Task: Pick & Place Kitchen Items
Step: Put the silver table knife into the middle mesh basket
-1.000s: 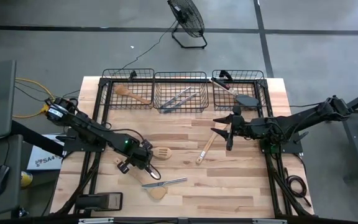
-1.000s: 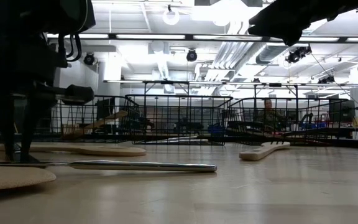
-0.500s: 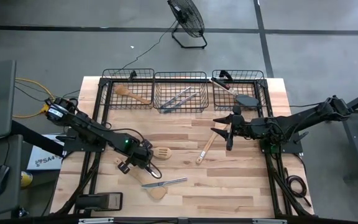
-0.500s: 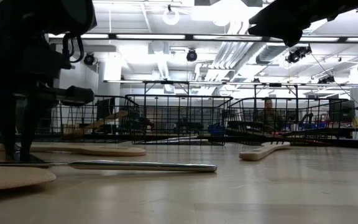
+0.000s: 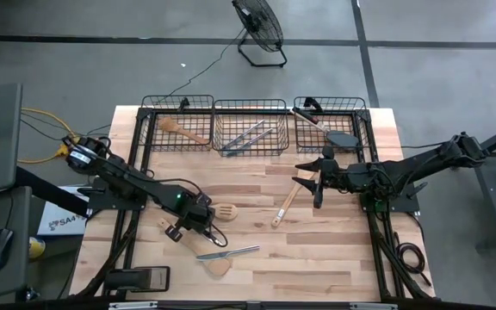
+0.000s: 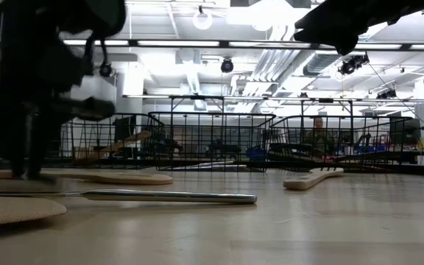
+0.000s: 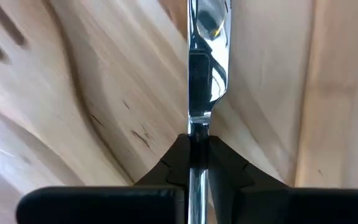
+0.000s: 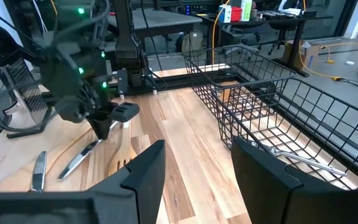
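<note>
I see the table [image 5: 334,258] with bare wood ahead of both arms and toward its near edge. Three wire baskets [image 5: 250,127] line the far edge, well beyond my left pincer [image 5: 198,226]. That pincer is clamped on a silver knife [image 7: 207,37], blade pointing forward from the fingertips, above a slotted wooden spatula [image 5: 223,210] just beside it. A second knife [image 5: 228,253] and a wooden spoon [image 5: 217,267] lie nearer the front edge. My right pincer [image 5: 319,182] hangs apart, empty, a wooden spatula [image 5: 284,207] just beside it. The low view blurs the left arm.
</note>
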